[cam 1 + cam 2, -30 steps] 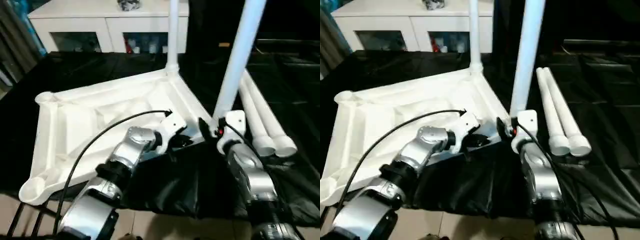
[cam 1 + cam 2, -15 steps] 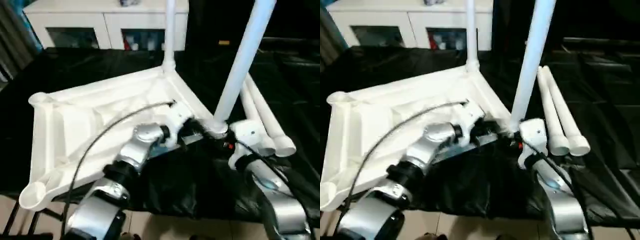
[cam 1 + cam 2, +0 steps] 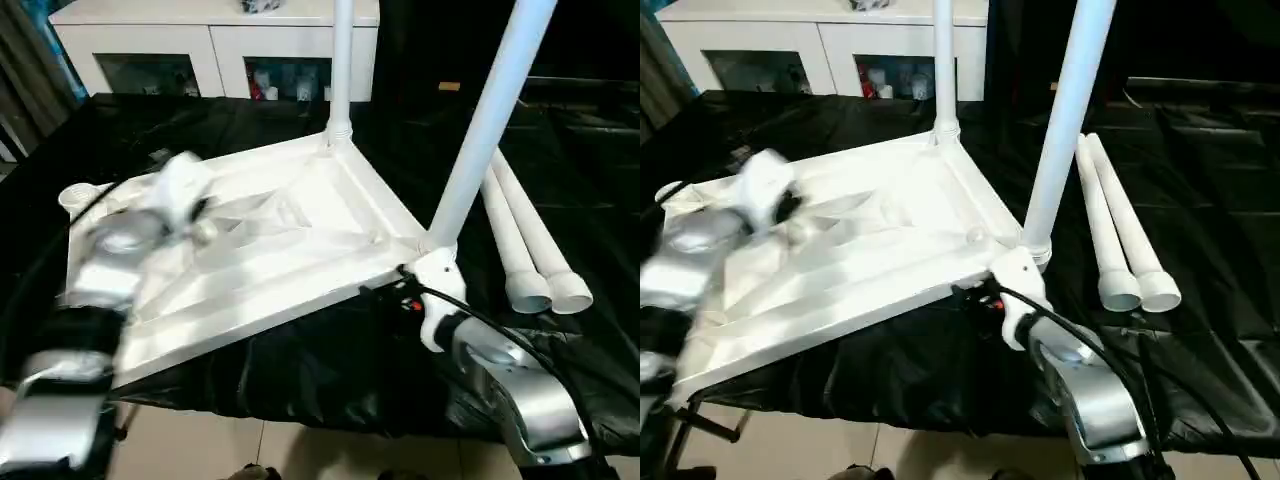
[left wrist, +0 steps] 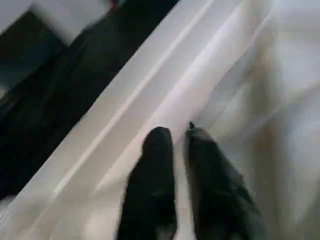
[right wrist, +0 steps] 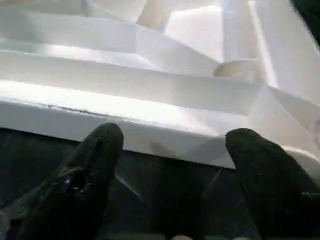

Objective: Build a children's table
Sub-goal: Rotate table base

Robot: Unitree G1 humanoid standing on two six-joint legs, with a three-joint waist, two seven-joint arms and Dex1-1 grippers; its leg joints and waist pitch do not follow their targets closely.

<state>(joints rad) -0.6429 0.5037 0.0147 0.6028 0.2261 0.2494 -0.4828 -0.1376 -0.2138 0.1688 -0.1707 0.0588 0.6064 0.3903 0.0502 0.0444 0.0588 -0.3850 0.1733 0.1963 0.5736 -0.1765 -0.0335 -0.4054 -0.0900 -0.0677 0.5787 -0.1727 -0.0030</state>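
The children's table lies upside down on black cloth, its white ribbed top [image 3: 300,230] facing up. One white leg [image 3: 341,60] stands in the far corner socket, another leg [image 3: 485,120] in the right corner socket. Two loose legs [image 3: 515,235] lie side by side to the right. My left arm [image 3: 130,235] is blurred over the left part of the top; its gripper [image 4: 179,135] is shut over a white rib, holding nothing. My right gripper [image 5: 175,140] is open just in front of the top's near edge [image 5: 150,117], below the right corner leg, fingers [image 3: 385,292] pointing left.
A white cabinet [image 3: 220,20] with glass doors stands behind the work area. Black cloth [image 3: 330,370] covers the platform and hangs over its front edge, with pale floor tiles [image 3: 250,450] below. Dark covered surface stretches to the right of the loose legs.
My left arm has swung from the top's near-right edge across to its left part. My right gripper has drawn back from the leg's base to the near edge.
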